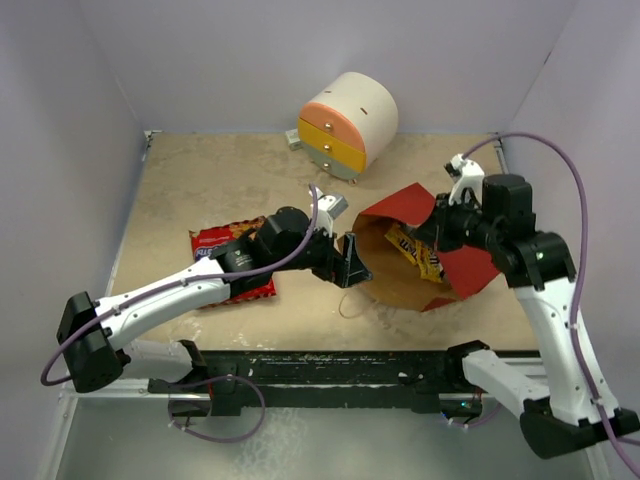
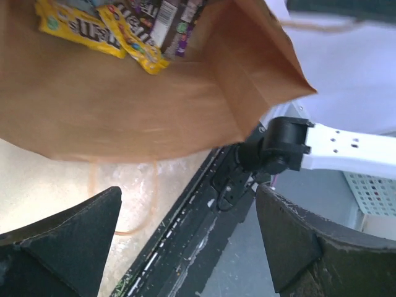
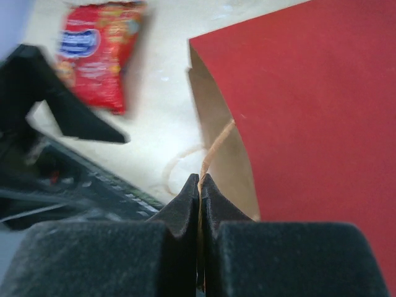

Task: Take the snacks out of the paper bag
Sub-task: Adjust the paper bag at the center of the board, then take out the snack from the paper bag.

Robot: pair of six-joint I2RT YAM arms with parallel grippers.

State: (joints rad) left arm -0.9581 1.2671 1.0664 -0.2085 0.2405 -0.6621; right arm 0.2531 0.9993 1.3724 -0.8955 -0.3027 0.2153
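On the left of the table, the red crisp packet (image 1: pixel 232 262) is found lying flat on the surface, outside the bag and partly covered by the left arm. This item is judged as removed.

Toward the centre, the left gripper (image 1: pixel 350 265) is positioned just before the mouth of the paper bag (image 1: pixel 470 268). Its jaws are set apart and nothing is held between them.

The bag is laid on its side with the mouth turned to the left. Inside it, on the brown lining, yellow candy packets (image 2: pixel 80 31) and darker packets (image 2: pixel 168 17) are seen lying together. No foil packets can be made out.

On the right, the right gripper (image 3: pixel 199 184) is closed on the string handle (image 3: pixel 213 148), by which the bag is steadied.

The task is judged to be at an early stage: one snack is out, and the small packets are yet to be extracted.
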